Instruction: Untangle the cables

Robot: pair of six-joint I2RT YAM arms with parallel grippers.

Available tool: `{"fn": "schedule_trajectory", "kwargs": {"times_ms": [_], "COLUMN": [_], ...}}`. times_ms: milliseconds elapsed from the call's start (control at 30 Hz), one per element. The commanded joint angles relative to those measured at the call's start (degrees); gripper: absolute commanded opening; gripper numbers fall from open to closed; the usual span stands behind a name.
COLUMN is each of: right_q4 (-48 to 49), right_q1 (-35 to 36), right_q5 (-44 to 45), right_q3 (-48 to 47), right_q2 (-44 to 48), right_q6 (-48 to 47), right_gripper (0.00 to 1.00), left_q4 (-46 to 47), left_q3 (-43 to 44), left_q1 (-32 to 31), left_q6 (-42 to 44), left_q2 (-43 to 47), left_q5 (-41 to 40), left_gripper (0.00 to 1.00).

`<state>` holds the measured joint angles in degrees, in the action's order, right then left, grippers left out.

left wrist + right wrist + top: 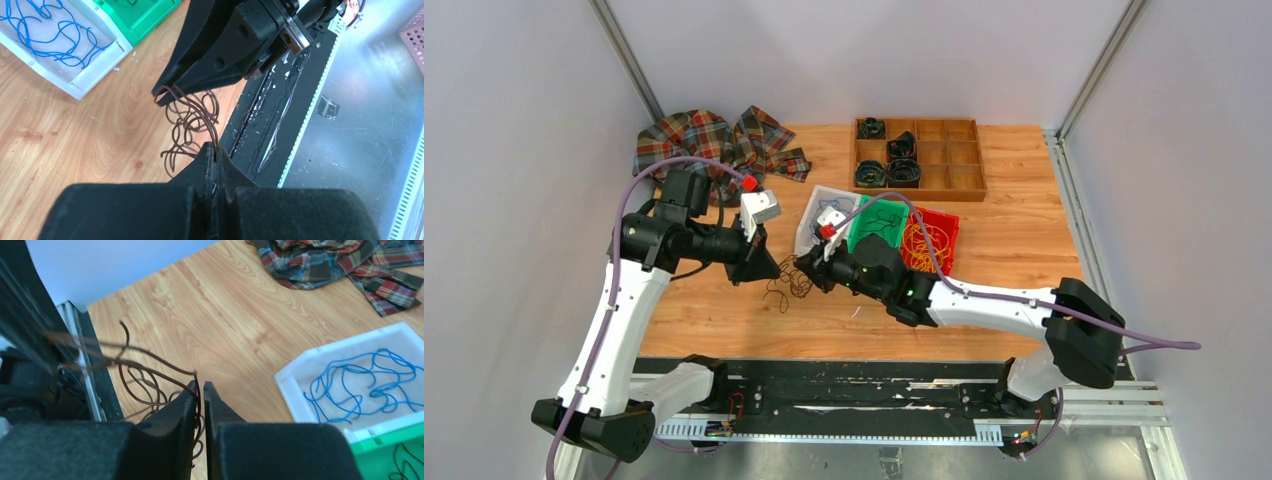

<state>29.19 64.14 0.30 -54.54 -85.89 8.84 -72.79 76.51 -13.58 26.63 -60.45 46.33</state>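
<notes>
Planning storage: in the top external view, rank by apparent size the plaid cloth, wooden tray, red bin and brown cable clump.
1. plaid cloth and wooden tray, too alike to split.
2. red bin, partly hidden.
3. brown cable clump.

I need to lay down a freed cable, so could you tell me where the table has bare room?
Bare wood lies right of the red bin, in front of the wooden tray, and between the plaid cloth and that tray. It is crowded mid-table around the cables.
</notes>
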Motion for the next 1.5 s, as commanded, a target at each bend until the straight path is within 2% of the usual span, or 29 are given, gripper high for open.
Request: {"fn": "schedule_trajectory", "kwargs": {"times_ms": [0,100,333,500,667,733,900,1000,1133,1300,1467], "right_q4": [2.06,-0.39,-11.06,-14.49,-13.67,-14.40,-16.15,-18.33,-20.32,-26.64,-28.31], "right_q1": [0.99,0.99,0.99,0.99,0.99,0.99,0.99,0.99,0.99,2.29,3.64], "right_q5": [3.43,3.70,3.70,3.66,1.13,-0.41,-3.38,-4.70,-5.26,-0.55,2.42], "right_q3": [5.00,6.77,6.98,7.56,6.22,4.55,1.23,-1.37,-4.07,-9.06,-10.65], "right_q2": [5.27,8.96,14.96,18.59,19.52,18.78,17.08,15.85,13.54,9.93,8.19], "right_q6": [-0.98,-1.47,-4.04,-4.27,-2.07,-1.70,-0.92,-0.39,0.27,-1.19,-2.30], "right_gripper": [0.05,0.01,0.01,0.01,0.01,0.01,0.01,0.01,0.01,0.01,0.01], "left_q4": [-2.56,-2.59,-2.60,-2.57,-2.61,-2.58,-2.59,-2.53,-2.55,-2.61,-2.59], "left_q3": [2.21,2.78,6.03,6.61,4.72,4.24,3.82,3.59,4.30,7.88,9.22], "left_q1": [0.22,0.22,0.22,0.22,0.22,0.22,0.22,-0.08,-2.55,-4.18,-4.13], "left_q6": [1.52,2.63,4.00,4.83,4.16,3.07,2.86,3.99,3.03,1.01,-0.35], "left_q2": [1.17,1.22,1.29,1.73,1.42,0.83,-0.34,-0.05,-0.35,-0.35,-0.32], "left_q5": [0.55,-2.20,-8.76,-11.32,-8.58,-6.05,-1.05,1.35,2.48,4.39,5.07], "left_gripper": [0.01,0.01,0.01,0.02,0.22,0.40,0.63,0.69,0.70,0.77,0.86]}}
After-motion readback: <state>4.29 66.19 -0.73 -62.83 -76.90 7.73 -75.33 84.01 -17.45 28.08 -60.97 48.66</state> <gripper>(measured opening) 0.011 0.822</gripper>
